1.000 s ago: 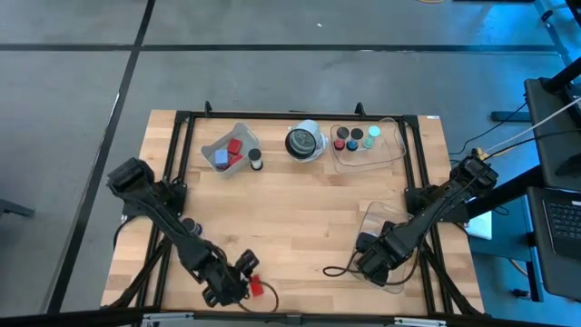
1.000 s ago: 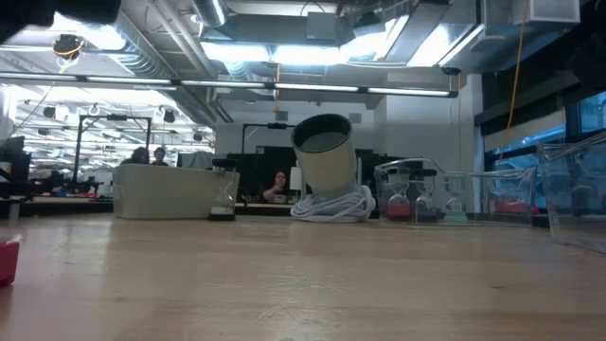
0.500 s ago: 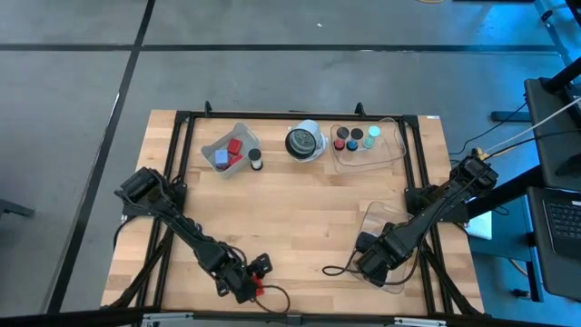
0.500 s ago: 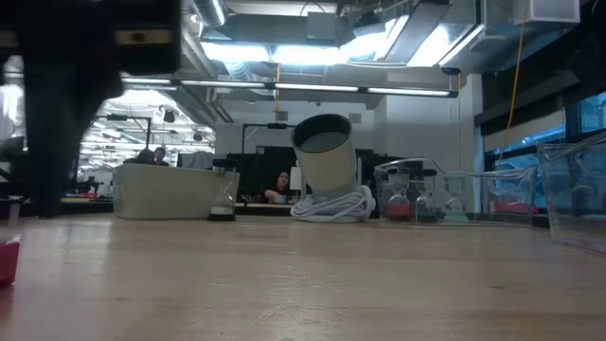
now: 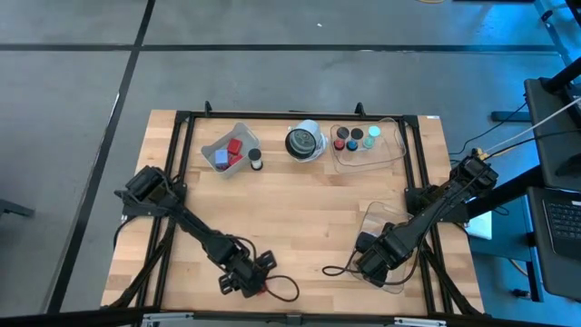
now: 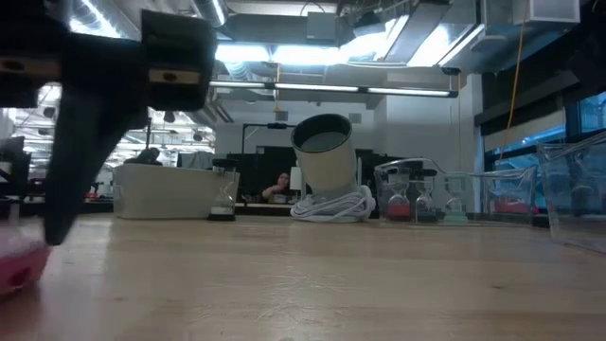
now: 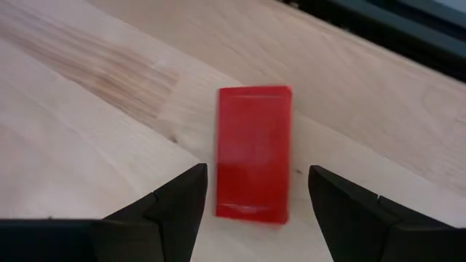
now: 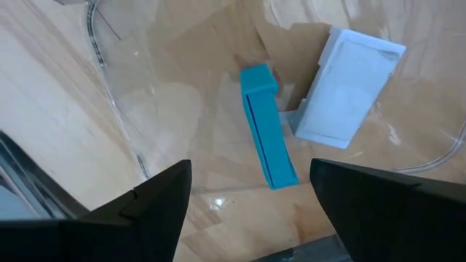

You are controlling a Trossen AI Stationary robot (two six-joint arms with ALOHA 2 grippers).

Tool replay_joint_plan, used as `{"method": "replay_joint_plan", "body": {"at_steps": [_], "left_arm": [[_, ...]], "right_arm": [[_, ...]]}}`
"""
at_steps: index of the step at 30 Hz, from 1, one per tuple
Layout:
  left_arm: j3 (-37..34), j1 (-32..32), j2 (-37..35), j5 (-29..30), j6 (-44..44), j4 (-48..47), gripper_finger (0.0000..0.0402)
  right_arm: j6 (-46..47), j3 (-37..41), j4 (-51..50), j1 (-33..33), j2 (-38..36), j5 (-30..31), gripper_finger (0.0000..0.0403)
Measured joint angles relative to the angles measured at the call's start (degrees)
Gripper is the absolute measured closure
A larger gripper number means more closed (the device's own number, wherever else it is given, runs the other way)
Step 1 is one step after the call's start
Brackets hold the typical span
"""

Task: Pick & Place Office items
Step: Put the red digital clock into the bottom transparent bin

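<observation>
A red block (image 7: pixel 253 161) lies flat on the wood near the table's front edge; it also shows in the high view (image 5: pixel 263 290) and at the low view's left edge (image 6: pixel 19 267). My left gripper (image 7: pixel 258 180) (image 5: pixel 252 275) is open and slants down over it. One finger stands on each side of the block's near end, with a small gap on both sides. My right gripper (image 8: pixel 251 178) (image 5: pixel 372 263) hangs open, pointing down over a clear tray (image 5: pixel 386 222) at the front right. A teal block (image 8: pixel 266 127) and a pale-blue block (image 8: pixel 346 87) lie in that tray.
At the far side stand a grey-white bin with red and blue blocks (image 5: pixel 229 150), a dark cap (image 5: pixel 256 161), a white-and-black round object (image 5: pixel 304 143) and a clear tray of round caps (image 5: pixel 359 139). A thin cable (image 5: pixel 336 270) lies between the grippers. Black frame rails (image 5: pixel 172 163) run along the table's edges.
My left gripper has swung toward the table's right edge and gone down, rolling about its own axis as it went. It now straddles the red block instead of standing to the left of it. My right arm has kept still.
</observation>
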State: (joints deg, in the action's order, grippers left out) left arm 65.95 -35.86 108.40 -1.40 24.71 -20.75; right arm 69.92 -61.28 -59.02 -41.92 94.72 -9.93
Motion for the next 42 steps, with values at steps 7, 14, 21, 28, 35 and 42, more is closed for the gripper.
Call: {"method": "replay_joint_plan", "body": {"at_steps": [7,14,21,28,35,42], "left_arm": [[0.0,0.2,0.0,0.1,0.1,0.0,0.0166],[0.0,0.4,1.1,-0.2,-2.5,0.1,0.0166],[0.2,0.8,2.6,-1.4,-3.6,0.0,0.0173],[-0.1,0.7,0.8,0.9,-9.8,-0.9,0.0224],[-0.1,0.6,-3.3,6.6,-15.4,-2.9,0.0247],[-0.1,0.7,-10.6,23.4,-20.3,-3.1,0.0241]], "right_arm": [[-0.2,0.0,0.1,0.0,0.0,0.1,0.0120],[-0.3,0.0,0.1,0.0,0.0,0.5,0.0120],[-0.3,0.0,0.6,0.0,0.0,0.5,0.0120],[-0.3,0.0,0.6,0.0,0.0,0.5,0.0120],[1.2,-0.3,0.5,0.0,0.0,-0.2,0.0120],[2.1,-7.7,-1.3,0.1,0.1,1.9,0.0120]]}}
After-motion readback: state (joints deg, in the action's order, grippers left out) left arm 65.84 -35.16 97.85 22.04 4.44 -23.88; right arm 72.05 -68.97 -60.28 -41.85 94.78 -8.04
